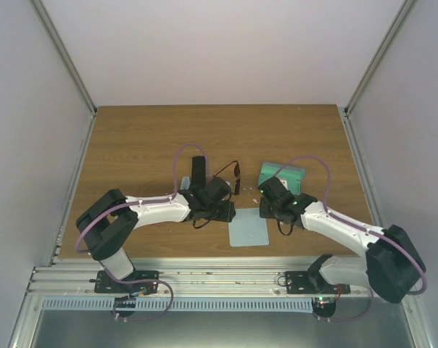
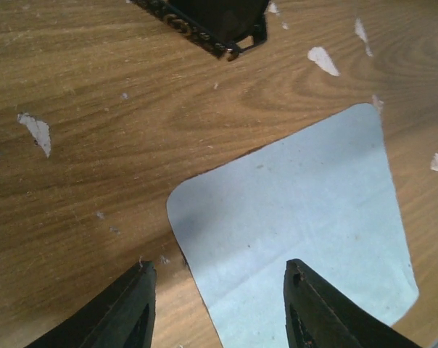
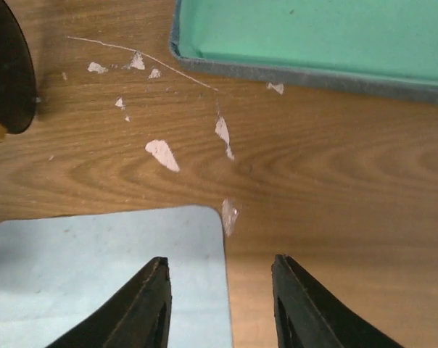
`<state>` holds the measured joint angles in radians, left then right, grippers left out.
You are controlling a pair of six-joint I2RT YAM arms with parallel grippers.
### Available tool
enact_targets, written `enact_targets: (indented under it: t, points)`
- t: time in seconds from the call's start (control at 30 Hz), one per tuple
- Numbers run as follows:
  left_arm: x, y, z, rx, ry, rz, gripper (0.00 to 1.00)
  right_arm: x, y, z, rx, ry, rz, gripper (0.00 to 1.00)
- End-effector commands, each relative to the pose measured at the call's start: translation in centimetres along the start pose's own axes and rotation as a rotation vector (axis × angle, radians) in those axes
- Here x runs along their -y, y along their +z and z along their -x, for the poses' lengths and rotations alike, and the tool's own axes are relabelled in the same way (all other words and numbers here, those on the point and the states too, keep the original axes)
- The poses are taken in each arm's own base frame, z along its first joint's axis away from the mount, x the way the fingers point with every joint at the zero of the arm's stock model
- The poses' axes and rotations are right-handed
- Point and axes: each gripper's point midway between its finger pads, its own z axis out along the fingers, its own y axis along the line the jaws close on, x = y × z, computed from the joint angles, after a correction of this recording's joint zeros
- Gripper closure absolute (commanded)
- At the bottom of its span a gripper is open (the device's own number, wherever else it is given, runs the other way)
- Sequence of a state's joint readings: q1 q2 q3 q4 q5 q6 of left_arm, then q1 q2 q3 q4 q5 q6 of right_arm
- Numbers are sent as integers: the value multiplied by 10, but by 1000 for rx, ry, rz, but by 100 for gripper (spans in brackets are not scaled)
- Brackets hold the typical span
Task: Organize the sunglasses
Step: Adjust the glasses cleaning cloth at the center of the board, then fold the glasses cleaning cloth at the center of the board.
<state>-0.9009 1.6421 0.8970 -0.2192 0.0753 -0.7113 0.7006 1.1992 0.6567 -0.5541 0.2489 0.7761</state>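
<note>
The sunglasses (image 1: 230,174), thin black wire with dark lenses, lie on the wooden table behind the two grippers. The left wrist view catches a dark lens and patterned temple (image 2: 212,20) at its top edge. In the right wrist view, one dark lens (image 3: 7,72) shows at the left edge. My left gripper (image 2: 219,268) hangs open over the far-left corner of a light blue cloth (image 2: 299,217), nothing between its fingers. My right gripper (image 3: 219,261) is open too, straddling the cloth's (image 3: 103,275) right corner, and holds nothing. From above, both grippers (image 1: 230,212) (image 1: 264,210) sit close together at the cloth (image 1: 248,228).
A green-lined tray with a grey rim (image 1: 282,174) (image 3: 313,36) lies just beyond the right gripper. An oblong black case (image 1: 198,169) sits left of the sunglasses, partly behind the left arm. White chips mark the wood (image 3: 163,154). Metal rails border the table's sides.
</note>
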Motion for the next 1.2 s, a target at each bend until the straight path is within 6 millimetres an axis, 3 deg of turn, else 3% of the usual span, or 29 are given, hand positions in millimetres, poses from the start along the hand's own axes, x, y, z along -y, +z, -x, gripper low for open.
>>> enact_targets:
  t: [0.0, 0.2, 0.53, 0.83, 1.17]
  points:
    - [-2, 9, 12, 24, -4, 38, 52, -2, 20, 12, 11, -58, 30, 63]
    - [-8, 20, 13, 7, -22, 86, 54, 0, 41, 4, -43, -74, 25, 70]
    - [-15, 36, 4, -46, -25, 119, 57, -1, 60, -11, -90, -94, 44, 79]
    - [-21, 41, -2, -66, -25, 136, 69, 3, 67, -19, -120, -101, 27, 80]
    - [-19, 43, -4, -66, -32, 116, 83, -1, 63, -27, -151, -99, 64, 89]
